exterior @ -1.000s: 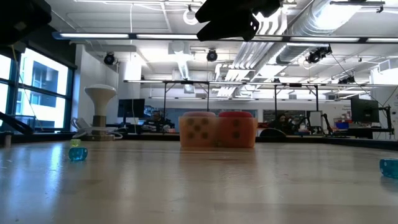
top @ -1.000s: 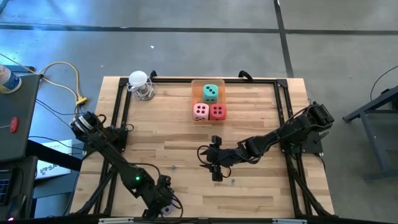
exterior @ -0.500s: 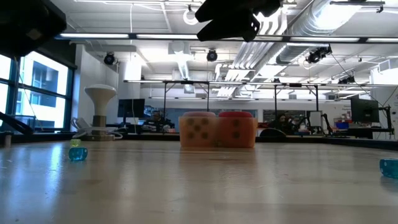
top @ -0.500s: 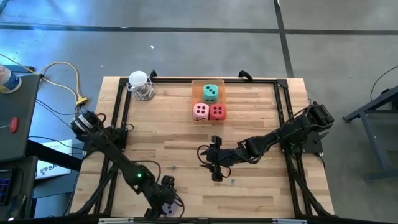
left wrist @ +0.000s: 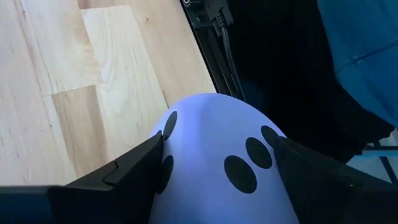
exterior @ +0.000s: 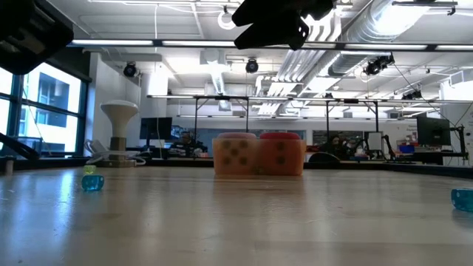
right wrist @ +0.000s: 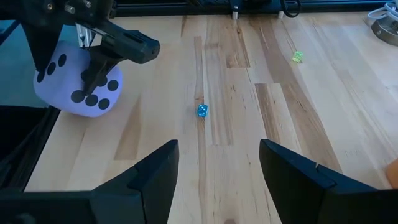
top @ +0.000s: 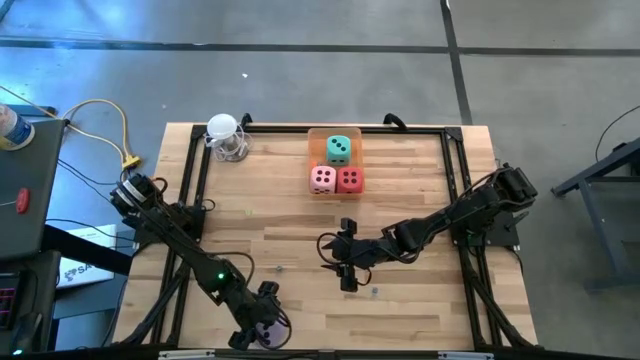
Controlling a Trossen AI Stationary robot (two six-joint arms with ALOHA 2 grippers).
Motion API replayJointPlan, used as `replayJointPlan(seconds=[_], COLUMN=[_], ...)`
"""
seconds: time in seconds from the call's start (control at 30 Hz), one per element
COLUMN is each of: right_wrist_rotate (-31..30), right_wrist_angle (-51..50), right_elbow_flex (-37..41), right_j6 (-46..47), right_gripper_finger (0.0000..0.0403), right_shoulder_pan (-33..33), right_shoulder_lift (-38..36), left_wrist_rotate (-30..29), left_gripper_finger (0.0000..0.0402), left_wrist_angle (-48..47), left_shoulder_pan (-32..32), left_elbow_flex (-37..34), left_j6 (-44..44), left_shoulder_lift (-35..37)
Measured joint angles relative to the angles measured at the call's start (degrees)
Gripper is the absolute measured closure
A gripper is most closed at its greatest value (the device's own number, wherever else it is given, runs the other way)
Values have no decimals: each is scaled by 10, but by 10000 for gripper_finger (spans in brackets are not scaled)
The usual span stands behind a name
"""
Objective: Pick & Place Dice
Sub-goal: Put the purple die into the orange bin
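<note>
The purple die [top: 266, 336] is at the table's near edge, between the fingers of my left gripper [top: 259, 322]; it also shows in the right wrist view [right wrist: 78, 78]. The teal-green die [top: 339, 149] sits in an orange see-through tray near the far edge. In front of it the pink die [top: 322, 179] and the red die [top: 350, 179] stand side by side in the same tray. In the low view the pink die [exterior: 235, 154] and the red die [exterior: 282, 154] hide the teal one. My right gripper [top: 340, 256] hovers open over mid-table, touching nothing. My left gripper pinches the purple die between its two fingers, one finger [left wrist: 127, 174] on each of two opposite faces [left wrist: 171, 143]. The fingers slant down onto it from above [right wrist: 99, 59]. I cannot tell whether the die's underside is clear of the table's near edge.
A white, round-topped object on a wire stand [top: 225, 135] is at the far-left corner. Black frame rails [top: 195, 170] run along the table's sides. Tiny beads lie on the wood: a blue bead [right wrist: 202, 110] and a green bead [right wrist: 298, 56]. Bare wood lies between the grippers.
My left arm has shifted slightly, its gripper staying close to the table's near edge with the purple die still between the fingers. My right arm and the three dice at the far side have kept still.
</note>
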State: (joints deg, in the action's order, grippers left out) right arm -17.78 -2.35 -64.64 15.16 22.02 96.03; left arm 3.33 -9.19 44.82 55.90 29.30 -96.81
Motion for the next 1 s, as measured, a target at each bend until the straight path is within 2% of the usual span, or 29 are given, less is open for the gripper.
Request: replayJointPlan(seconds=[0.2, 0.43, 0.6, 0.77, 1.0], right_wrist_rotate=[0, 0, 0, 0, 17], right_wrist_angle=[0, 0, 0, 0, 0], right_elbow_flex=[0, 0, 0, 0, 0], right_j6=[2, 2, 2, 3, 18], right_gripper_finger=[188, 188, 188, 188, 188], right_shoulder_pan=[0, 0, 0, 1, 1], right_shoulder_lift=[0, 0, 0, 0, 0], left_wrist_rotate=[3, 2, -13, -1, 7], left_gripper_finger=[144, 154, 192, 240, 242], left_wrist_angle=[-14, -64, -90, -94, -84], left_shoulder_pan=[0, 1, -3, -14, -16], left_elbow_flex=[0, -2, -3, 0, 1], left_j6=[-15, -55, -82, -70, -81], left_shoulder_lift=[8, 60, 90, 78, 71])
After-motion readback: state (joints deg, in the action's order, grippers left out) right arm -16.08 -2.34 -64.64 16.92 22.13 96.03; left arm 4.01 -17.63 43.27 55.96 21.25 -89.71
